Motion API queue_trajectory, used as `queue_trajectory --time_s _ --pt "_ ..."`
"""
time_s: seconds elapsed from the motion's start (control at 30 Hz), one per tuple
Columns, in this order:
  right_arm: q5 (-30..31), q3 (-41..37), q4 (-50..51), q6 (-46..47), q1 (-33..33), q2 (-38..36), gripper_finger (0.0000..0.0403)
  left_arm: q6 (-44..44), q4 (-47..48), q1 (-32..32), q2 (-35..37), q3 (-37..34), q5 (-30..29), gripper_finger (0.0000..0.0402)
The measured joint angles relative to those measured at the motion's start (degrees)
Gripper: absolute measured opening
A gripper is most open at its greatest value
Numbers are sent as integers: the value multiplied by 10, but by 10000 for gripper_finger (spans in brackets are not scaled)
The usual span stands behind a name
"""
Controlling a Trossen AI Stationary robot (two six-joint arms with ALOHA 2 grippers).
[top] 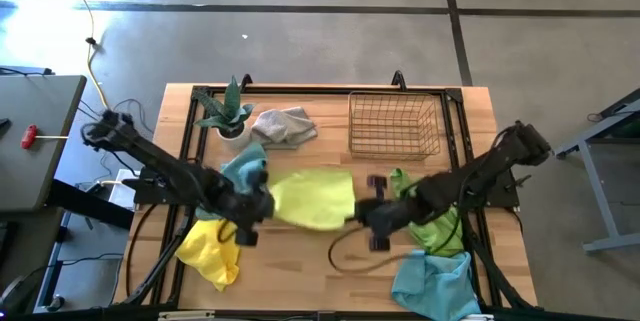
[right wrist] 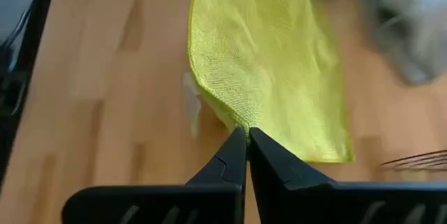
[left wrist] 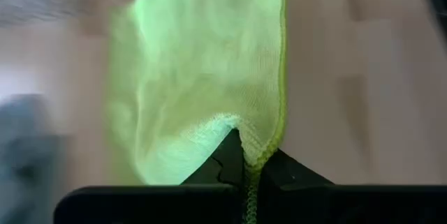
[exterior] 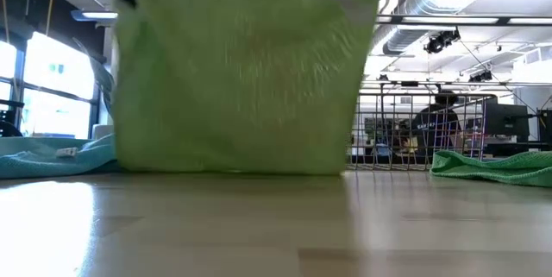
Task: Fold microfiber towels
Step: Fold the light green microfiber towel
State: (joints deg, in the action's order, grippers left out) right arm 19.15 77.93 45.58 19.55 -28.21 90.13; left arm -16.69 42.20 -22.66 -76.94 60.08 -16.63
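Note:
A lime green towel (top: 312, 199) hangs stretched between my two grippers over the middle of the table. In the low view it shows as a broad sheet (exterior: 233, 78) whose lower edge reaches the tabletop. My left gripper (top: 262, 204) is shut on its left end and my right gripper (top: 362, 211) on its right end. Lying loose on the table are a yellow towel (top: 212, 253), a light blue towel (top: 245, 169), a grey towel (top: 285, 126), a second green towel (top: 432, 219) and a second light blue towel (top: 435, 283). My left gripper (left wrist: 244, 172) pinches the towel's hemmed edge at an upper corner (left wrist: 260, 155) between its two fingers, coming slanting down from the table's left. The cloth hangs away below the fingers. My right gripper (right wrist: 246, 137) pinches the towel's other upper corner (right wrist: 239, 121) between its fingertips, slanting down from the table's right. The cloth spreads out from that point, and its far part lies on the wood.
A wire basket (top: 393, 124) stands at the far right of the table, and a potted plant (top: 228, 111) at the far left beside the grey towel. My right arm's cable loops above the wood (top: 345, 256) near the front. Bare wood shows in the middle front.

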Motion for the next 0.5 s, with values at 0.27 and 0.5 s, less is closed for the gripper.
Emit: queue_trajectory --time_s 0.27,0.5 --pt "-94 -1 3 75 -59 95 0 -85 -117 -65 -134 -25 100 0" --pt "-117 -1 -17 102 -81 128 0 -111 -196 -100 -217 -18 217 0"
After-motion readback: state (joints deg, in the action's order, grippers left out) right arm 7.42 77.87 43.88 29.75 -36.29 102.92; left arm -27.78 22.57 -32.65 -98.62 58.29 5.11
